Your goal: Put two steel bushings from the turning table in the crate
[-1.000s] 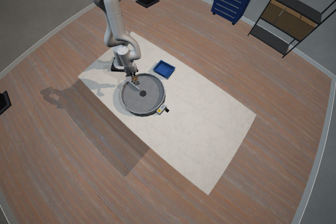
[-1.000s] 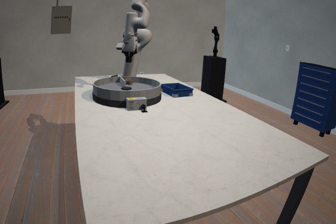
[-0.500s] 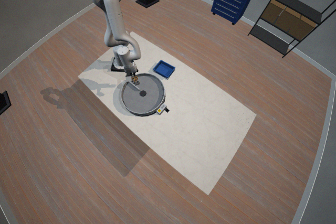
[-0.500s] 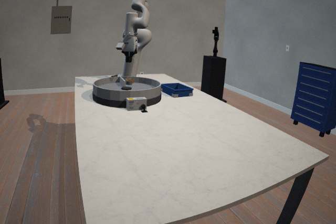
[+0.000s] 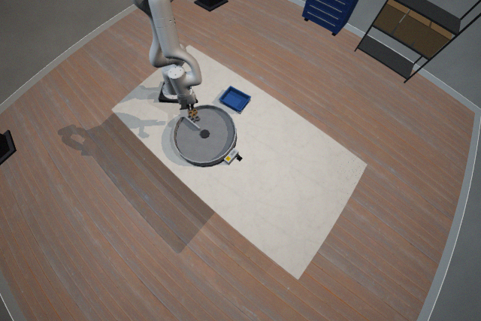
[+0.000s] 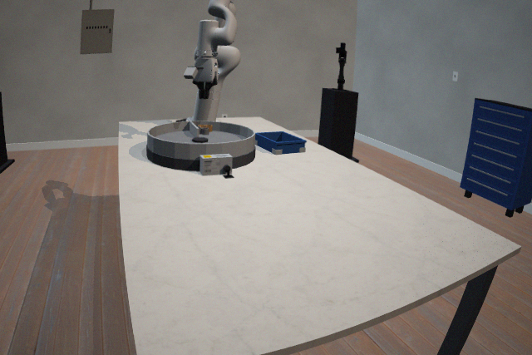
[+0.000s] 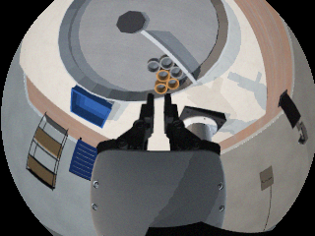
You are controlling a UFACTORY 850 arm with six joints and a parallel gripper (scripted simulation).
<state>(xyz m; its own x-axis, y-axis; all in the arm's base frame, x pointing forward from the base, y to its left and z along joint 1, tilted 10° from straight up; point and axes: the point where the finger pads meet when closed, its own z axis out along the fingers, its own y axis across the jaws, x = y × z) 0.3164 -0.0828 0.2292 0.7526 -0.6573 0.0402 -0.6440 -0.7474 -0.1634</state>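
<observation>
Three grey steel bushings (image 7: 154, 65) (image 7: 166, 62) (image 7: 175, 72) stand in a cluster on the turning table (image 5: 217, 134) (image 6: 171, 149) (image 7: 98, 44), beside its guide bar. Three orange-brown bushings (image 7: 162, 75) (image 7: 172, 84) (image 7: 160, 88) stand against them, nearer the rim. The blue crate (image 5: 234, 98) (image 6: 280, 143) (image 7: 91, 106) stands next to the turning table; nothing shows inside it. My gripper (image 5: 190, 107) (image 6: 204, 96) (image 7: 158, 102) hangs above the turning table's rim near the bushings. Its fingers are a narrow gap apart, with nothing between them.
The straight guide bar (image 5: 192, 123) (image 6: 194, 126) (image 7: 169, 56) reaches from the rim towards the dark hub (image 5: 204, 133) (image 7: 131, 22). The turning table's raised wall surrounds the bushings. A small control box (image 5: 231, 156) (image 6: 214, 165) stands at its outer side. The arm's base is behind it.
</observation>
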